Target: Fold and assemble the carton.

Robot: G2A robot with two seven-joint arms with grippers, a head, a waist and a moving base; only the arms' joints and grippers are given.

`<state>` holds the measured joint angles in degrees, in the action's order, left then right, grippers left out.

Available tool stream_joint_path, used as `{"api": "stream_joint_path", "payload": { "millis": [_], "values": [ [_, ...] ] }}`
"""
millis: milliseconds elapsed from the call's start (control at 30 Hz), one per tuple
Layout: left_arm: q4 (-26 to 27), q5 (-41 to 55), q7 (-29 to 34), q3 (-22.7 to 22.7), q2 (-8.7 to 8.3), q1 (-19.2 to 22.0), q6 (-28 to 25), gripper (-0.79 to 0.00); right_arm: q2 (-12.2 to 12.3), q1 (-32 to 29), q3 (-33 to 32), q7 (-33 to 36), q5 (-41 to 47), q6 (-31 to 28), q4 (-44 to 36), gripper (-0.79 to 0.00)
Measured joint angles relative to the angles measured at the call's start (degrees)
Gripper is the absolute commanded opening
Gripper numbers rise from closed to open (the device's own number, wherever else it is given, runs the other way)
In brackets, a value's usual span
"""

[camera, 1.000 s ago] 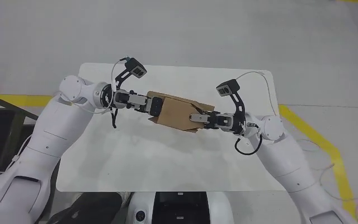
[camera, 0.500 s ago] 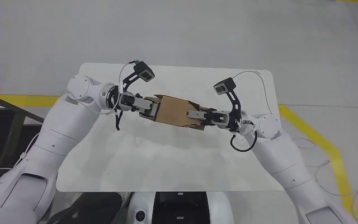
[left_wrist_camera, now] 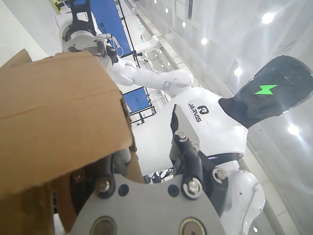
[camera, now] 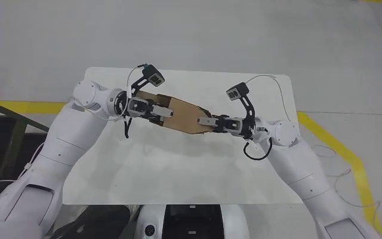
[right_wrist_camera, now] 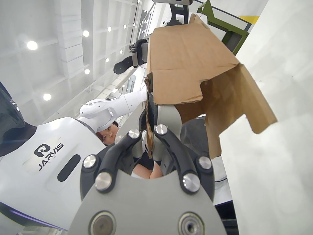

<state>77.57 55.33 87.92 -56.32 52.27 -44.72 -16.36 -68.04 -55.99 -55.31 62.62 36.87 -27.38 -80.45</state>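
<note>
Over the table [camera: 179,173], the carton [camera: 185,115] spans both arms: right gripper [right_wrist_camera: 152,113] clamped on its edge, left gripper [left_wrist_camera: 149,135] spread.

The carton [camera: 182,115] is over the middle of the surface [camera: 179,173], toward the far side. The left pincer [camera: 160,113] is at its left end, the right pincer [camera: 206,121] at its right end.

There is one carton [camera: 182,116], brown cardboard in a single piece. One white counter [camera: 179,173] lies under it. Two grippers are at the carton: one left gripper [camera: 161,113] and one right gripper [camera: 206,121]. The right gripper has two fingers [right_wrist_camera: 168,118]. There are two wrist cameras, the left camera [camera: 154,76] and the right camera [camera: 237,92]. Two yellow floor stripes [camera: 334,143] flank the counter.
</note>
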Motion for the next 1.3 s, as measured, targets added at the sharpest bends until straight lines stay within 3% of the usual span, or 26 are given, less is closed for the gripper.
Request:
{"api": "stream_joint_path", "payload": {
  "millis": [533,933,1033,1100,1300],
  "values": [
    [-0.03,-6.75,-2.03,-1.24,0.62,-1.18,-1.57,-0.610,-0.17,-0.77,-1.12,0.01,-1.13,0.28,-0.93,-0.785],
    [-0.15,-8.73,-2.57,-1.72,1.18,-1.55,-1.42,-0.643,-0.33,-1.33,-1.63,0.20,-1.40,0.55,-1.38,-0.785],
    [-0.15,-9.26,-2.75,-1.87,1.29,-1.67,-1.46,-0.699,-0.35,-1.57,-1.74,0.41,-1.44,0.66,-1.73,-0.785],
    [-0.11,-9.58,-2.85,-2.00,1.37,-1.76,-1.50,-0.785,-0.36,-1.74,-1.82,0.51,-1.60,0.66,-1.97,-0.785],
    [-0.07,-10.15,-2.94,-2.34,1.58,-1.97,-1.37,-0.785,-0.37,-2.18,-2.12,0.43,-2.05,0.81,-2.41,-0.770]
  ]
}}
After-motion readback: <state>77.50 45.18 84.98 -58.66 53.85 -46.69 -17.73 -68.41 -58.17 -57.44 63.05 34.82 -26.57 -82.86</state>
